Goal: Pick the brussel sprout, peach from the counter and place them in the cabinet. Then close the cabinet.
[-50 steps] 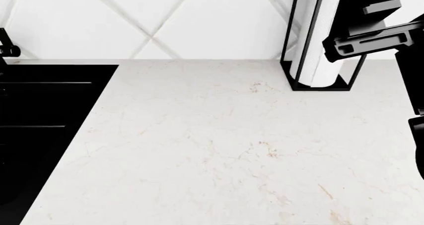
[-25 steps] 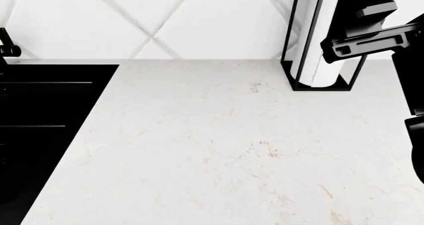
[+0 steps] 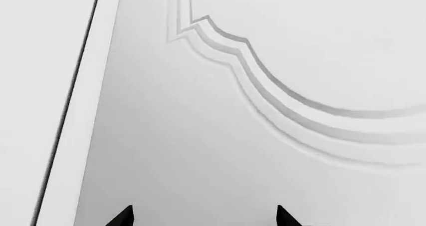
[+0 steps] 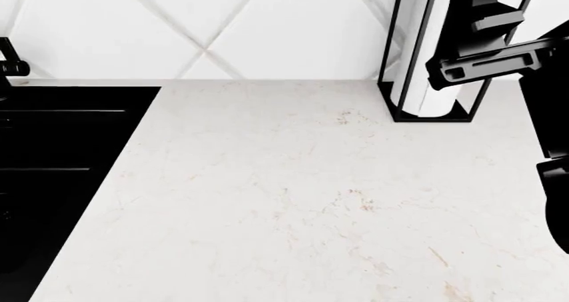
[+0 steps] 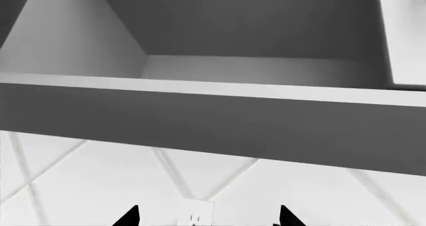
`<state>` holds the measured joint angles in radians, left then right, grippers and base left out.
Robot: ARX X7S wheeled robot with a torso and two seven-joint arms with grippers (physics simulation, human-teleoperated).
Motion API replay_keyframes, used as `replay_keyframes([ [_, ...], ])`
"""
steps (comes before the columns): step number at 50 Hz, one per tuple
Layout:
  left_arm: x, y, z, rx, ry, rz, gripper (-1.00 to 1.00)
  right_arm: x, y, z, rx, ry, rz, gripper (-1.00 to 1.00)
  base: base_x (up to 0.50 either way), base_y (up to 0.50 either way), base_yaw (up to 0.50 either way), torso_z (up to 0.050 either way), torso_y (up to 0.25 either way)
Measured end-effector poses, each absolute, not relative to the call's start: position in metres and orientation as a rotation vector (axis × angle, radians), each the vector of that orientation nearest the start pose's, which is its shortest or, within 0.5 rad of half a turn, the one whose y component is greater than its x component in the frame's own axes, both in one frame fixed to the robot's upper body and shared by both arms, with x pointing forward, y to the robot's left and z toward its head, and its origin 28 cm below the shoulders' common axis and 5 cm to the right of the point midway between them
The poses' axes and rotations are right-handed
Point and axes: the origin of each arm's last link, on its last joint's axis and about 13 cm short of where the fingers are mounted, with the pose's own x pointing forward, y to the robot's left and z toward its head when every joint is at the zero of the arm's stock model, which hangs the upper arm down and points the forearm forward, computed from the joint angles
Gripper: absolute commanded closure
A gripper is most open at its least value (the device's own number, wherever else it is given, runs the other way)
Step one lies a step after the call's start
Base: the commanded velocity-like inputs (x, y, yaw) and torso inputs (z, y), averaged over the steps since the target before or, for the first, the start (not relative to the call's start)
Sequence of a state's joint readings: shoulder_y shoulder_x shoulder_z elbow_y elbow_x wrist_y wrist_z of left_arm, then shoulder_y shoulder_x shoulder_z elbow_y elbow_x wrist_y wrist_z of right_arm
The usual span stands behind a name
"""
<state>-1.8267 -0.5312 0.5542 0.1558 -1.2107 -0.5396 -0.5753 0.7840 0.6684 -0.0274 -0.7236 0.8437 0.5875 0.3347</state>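
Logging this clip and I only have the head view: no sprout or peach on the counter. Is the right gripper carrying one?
Observer: No. The right wrist view shows the right gripper open, with nothing between its tips.
Operator: What does it face?
Observer: The cabinet, which is open; the part of its inside in view shows no produce.
Operator: And the left arm?
Observer: The left gripper is open and empty, facing a white panelled door.

The robot's right arm (image 4: 534,82) is matte black, built of blocky, angular segments with a flat slotted bracket across it. In both wrist views only two black pointed fingertips (image 3: 123,217) (image 5: 129,217) show, plain and unmarked.
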Motion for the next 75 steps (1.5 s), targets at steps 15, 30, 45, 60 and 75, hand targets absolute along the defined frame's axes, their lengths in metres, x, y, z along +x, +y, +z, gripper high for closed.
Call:
replay_keyframes([
  [15,0.240,0.194,0.493,0.127,-0.862,-0.269,-1.00,0.224,-0.150,0.298,-0.067,-0.710,0.198,-1.00,0.00,0.00,0.00,0.001,-0.002],
  [30,0.251,0.190,0.502,0.328,-0.875,-0.211,-1.00,0.226,-0.149,0.295,-0.062,-0.704,0.199,-1.00,0.00,0.00,0.00,0.000,-0.003],
  [45,0.263,0.181,0.512,0.468,-0.852,-0.155,-1.00,0.226,-0.149,0.293,-0.061,-0.698,0.200,-1.00,0.00,0.00,0.00,0.001,-0.005],
  [60,0.275,0.172,0.520,0.545,-0.806,-0.109,-1.00,0.228,-0.149,0.290,-0.057,-0.692,0.200,-1.00,0.00,0.00,0.00,0.000,-0.006],
  [75,0.282,0.166,0.526,0.574,-0.760,-0.088,-1.00,0.229,-0.149,0.287,-0.054,-0.688,0.200,-1.00,0.00,0.00,0.00,0.000,-0.005],
])
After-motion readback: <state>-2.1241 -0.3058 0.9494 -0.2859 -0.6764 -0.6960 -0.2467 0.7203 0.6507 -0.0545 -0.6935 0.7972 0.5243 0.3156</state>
